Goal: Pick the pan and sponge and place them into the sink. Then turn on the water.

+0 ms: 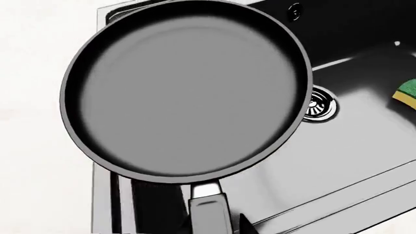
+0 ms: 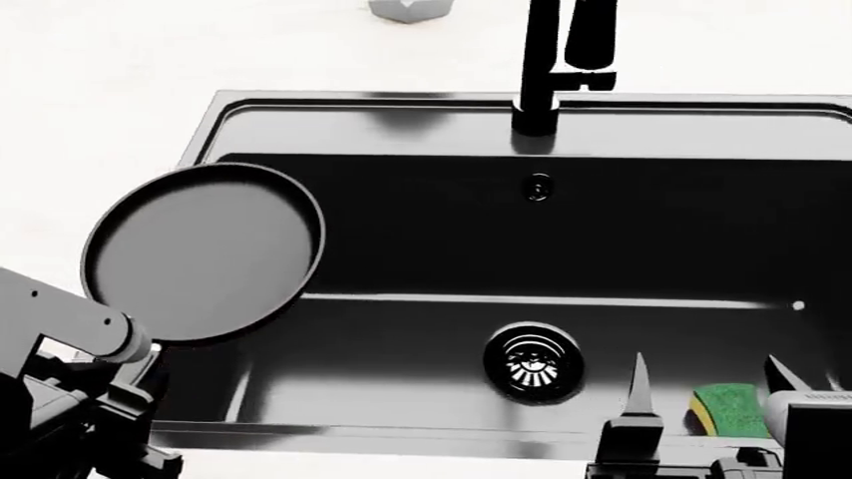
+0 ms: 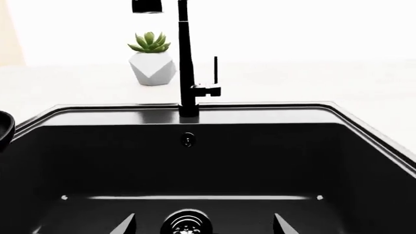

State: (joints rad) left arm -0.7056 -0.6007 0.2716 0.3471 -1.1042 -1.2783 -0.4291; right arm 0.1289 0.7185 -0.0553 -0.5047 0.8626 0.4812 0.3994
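The black pan [image 2: 203, 251] hangs tilted over the left end of the sink [image 2: 399, 105]. My left gripper [image 2: 140, 351] is shut on its handle [image 1: 208, 207]. In the left wrist view the pan [image 1: 185, 92] fills the frame above the basin floor. The green and yellow sponge [image 2: 729, 409] lies on the sink floor at the front right, also in the left wrist view [image 1: 407, 92]. My right gripper [image 2: 708, 377] is open and empty, its fingertips in the air. In the right wrist view it [image 3: 202, 225] faces the drain [image 3: 187, 223]. No water runs from the faucet [image 3: 187, 63].
The faucet's thin lever [image 3: 215, 70] stands right of its stem. A small succulent in a white pot [image 3: 151, 58] sits on the counter behind the sink. The drain [image 2: 533, 361] is mid-floor and the overflow hole [image 2: 538, 188] on the back wall. White counter surrounds the basin.
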